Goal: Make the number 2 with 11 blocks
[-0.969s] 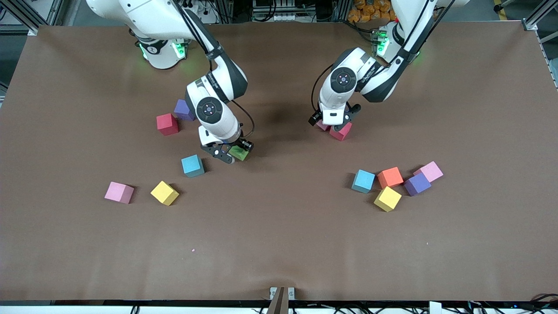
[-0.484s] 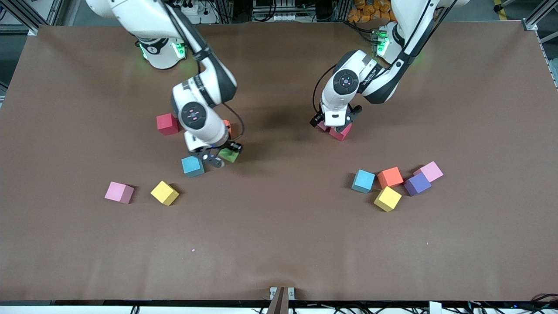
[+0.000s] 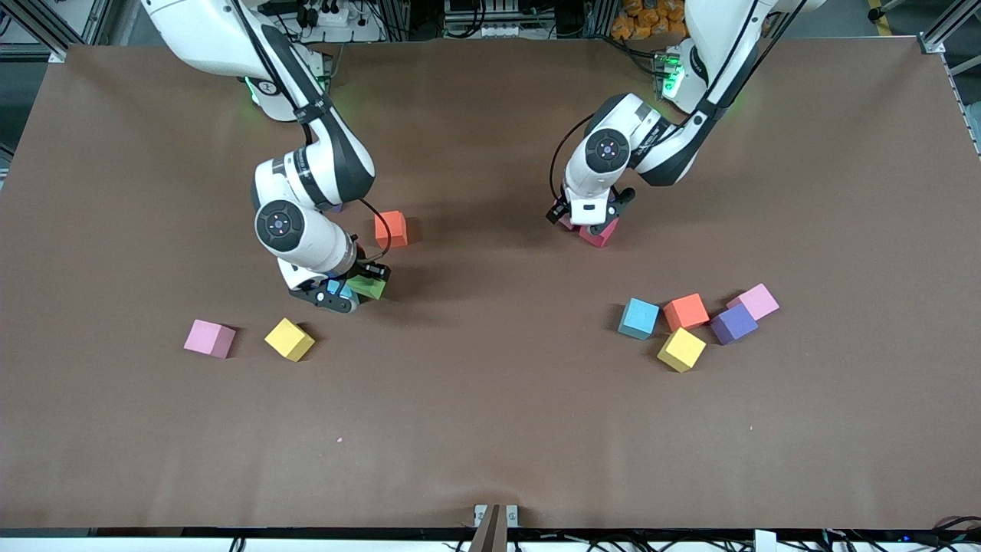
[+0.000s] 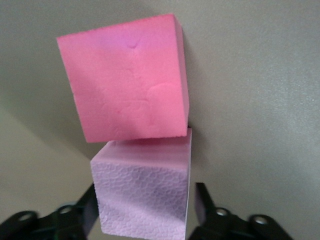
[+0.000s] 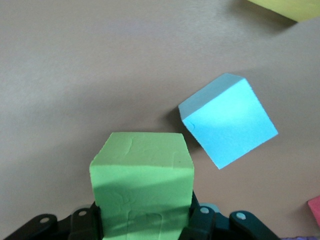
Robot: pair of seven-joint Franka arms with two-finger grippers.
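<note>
My right gripper (image 3: pixel 359 291) (image 5: pixel 145 210) is shut on the green block (image 3: pixel 368 287) (image 5: pixel 142 170), well clear of the table, close to a blue block (image 3: pixel 335 288) (image 5: pixel 227 120) and higher than it. My left gripper (image 3: pixel 586 222) (image 4: pixel 146 192) straddles a pale pink block (image 4: pixel 142 195) that touches a deep pink block (image 3: pixel 600 233) (image 4: pixel 125 80). One finger (image 4: pixel 90 200) lies against it, and a thin gap shows at the other finger. An orange block (image 3: pixel 391 228) lies farther from the front camera than the green one. No digit shape stands anywhere.
A pink block (image 3: pixel 208 338) and a yellow block (image 3: pixel 290 339) lie toward the right arm's end. Toward the left arm's end cluster blue (image 3: pixel 638 318), orange (image 3: pixel 686 312), yellow (image 3: pixel 680 349), purple (image 3: pixel 733 323) and pink (image 3: pixel 759 300) blocks. A red corner (image 5: pixel 315 210) shows.
My right arm has carried the green block toward its own end, close to and above the blue block. That uncovered the orange block and hid the red one. My left arm has barely shifted.
</note>
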